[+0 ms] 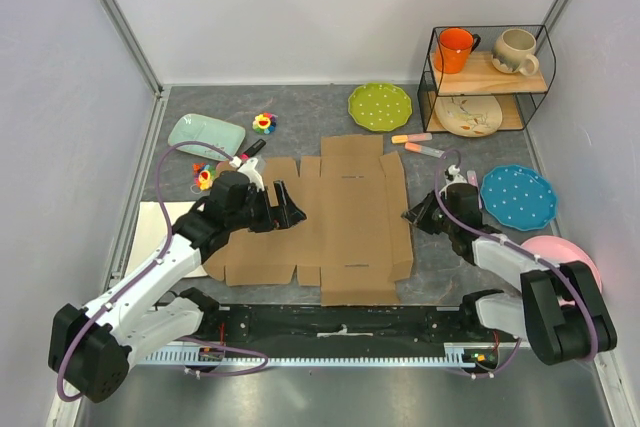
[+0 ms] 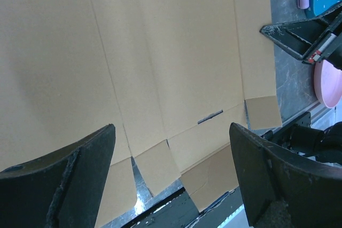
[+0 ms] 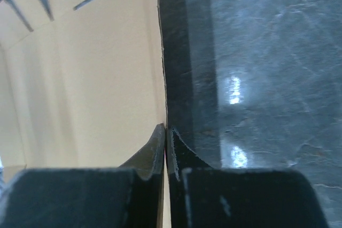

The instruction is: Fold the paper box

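The paper box (image 1: 345,217) lies flat mid-frame. The right gripper (image 3: 166,132) clamps its right edge, and the left gripper (image 1: 288,205) stands wide open over its left part.

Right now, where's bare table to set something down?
Bare: back strip between the colourful toy and green plate, behind the paper box. Crowded: right side with highlighter pens, blue plate and right gripper pinching the box edge; left side with mint tray and open left gripper.

Left jaws wide (right jaws tight)
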{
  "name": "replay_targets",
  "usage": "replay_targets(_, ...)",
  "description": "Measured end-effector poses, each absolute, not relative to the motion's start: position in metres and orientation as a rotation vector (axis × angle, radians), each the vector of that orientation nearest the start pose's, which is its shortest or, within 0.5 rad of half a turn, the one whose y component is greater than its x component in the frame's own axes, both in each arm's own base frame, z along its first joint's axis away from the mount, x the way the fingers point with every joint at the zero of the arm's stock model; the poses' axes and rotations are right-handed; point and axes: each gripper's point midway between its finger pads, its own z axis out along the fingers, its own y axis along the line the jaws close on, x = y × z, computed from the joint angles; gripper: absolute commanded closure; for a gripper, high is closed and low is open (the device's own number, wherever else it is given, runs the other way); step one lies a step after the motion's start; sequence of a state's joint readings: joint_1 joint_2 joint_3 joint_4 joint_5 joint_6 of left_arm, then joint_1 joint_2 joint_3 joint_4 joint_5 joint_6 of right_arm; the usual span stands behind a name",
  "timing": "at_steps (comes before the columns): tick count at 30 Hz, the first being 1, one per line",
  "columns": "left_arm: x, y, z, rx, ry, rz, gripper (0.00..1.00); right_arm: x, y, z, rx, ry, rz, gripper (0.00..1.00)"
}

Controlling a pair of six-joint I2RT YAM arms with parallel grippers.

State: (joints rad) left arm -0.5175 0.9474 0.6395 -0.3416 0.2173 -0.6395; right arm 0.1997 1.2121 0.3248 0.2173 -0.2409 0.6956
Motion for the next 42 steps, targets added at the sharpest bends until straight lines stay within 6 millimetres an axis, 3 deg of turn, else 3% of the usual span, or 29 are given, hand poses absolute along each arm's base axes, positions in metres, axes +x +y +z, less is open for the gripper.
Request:
replay_targets(7,0.221,-0.197,0.145,-0.011,2.339,-0.850,0.06,0.269,0.126,0.068,0.374,2.244,0.753,1.00)
replay_targets(11,0.233,-0.200,0.172,0.008,2.278,-0.843,0.05,0.279,0.127,0.129,0.289,2.152,0.755,1.00)
replay_targets(14,0.249,-0.200,0.203,0.012,2.196,-0.818,0.04,0.285,0.131,0.173,0.221,2.092,0.771,1.00)
replay_targets(18,0.269,-0.200,0.240,0.024,2.092,-0.781,0.03,0.284,0.138,0.219,0.124,2.073,0.794,1.00)
replay_targets(21,0.284,-0.201,0.251,0.066,2.020,-0.745,0.02,0.278,0.140,0.247,0.049,2.087,0.792,1.00)
replay_targets(25,0.304,-0.206,0.246,0.130,1.925,-0.704,0.03,0.268,0.139,0.271,-0.030,2.120,0.748,1.00)
replay_targets(28,0.321,-0.215,0.233,0.192,1.901,-0.677,0.03,0.256,0.139,0.263,-0.071,2.179,0.700,1.00)
replay_targets(35,0.362,-0.237,0.188,0.369,1.932,-0.589,0.00,0.229,0.128,0.200,-0.086,2.394,0.603,1.00)
replay_targets(39,0.375,-0.254,0.182,0.513,1.895,-0.599,0.00,0.221,0.128,0.179,-0.091,2.452,0.597,1.00)
replay_targets(42,0.382,-0.266,0.180,0.614,1.861,-0.642,0.01,0.218,0.130,0.175,-0.105,2.463,0.601,1.00)
